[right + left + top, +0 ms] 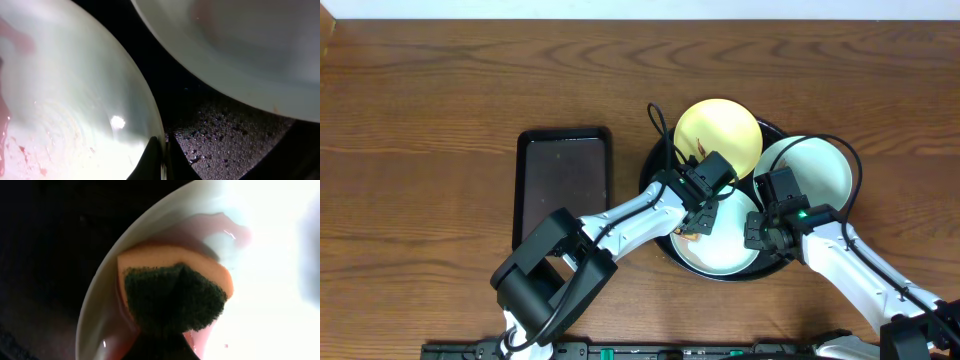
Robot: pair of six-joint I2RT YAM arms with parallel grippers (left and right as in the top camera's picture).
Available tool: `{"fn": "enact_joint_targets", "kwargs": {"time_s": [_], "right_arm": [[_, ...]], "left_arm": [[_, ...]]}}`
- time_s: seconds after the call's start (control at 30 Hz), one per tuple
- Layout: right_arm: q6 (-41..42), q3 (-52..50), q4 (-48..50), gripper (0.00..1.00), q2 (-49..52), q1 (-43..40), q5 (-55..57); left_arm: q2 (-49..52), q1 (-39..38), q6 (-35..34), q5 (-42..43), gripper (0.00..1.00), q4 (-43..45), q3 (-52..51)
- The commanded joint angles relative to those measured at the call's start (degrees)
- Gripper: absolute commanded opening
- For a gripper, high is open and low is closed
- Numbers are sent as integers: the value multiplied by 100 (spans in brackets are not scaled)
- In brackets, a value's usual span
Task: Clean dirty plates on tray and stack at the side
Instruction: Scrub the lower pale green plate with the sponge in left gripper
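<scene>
Tray [772, 130], mid-surface: holds all three plates. Left hand [698, 218] is clamped on the sponge [175, 297], pressed into the near plate [730, 245] against its smear [200, 227]. Right hand [162, 155] pinches that plate's rim, we judge to steady it.

A dark brown wooden counter [420, 120] with a strong grain running left to right fills nearly the whole overhead view. Along its far edge lies a narrow pale strip [520, 8], perhaps a wall or a light floor beyond; too little shows to tell. At the far left corner sits a paler tan edge [324, 45]. The light is bright and even, leaving a soft sheen on the wood.
</scene>
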Motion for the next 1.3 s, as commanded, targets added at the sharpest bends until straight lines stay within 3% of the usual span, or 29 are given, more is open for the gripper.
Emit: {"fn": "enact_joint_targets", "kwargs": {"time_s": [0.0,1.27], "right_arm": [[-105,-57,-52,1,4,50,35],[-105,-57,-72,1,4,50,-4]], "left_arm": [[424,-90,-116,673,8,-48,-286],[424,-144,-612,1019,8,507,-284]]}}
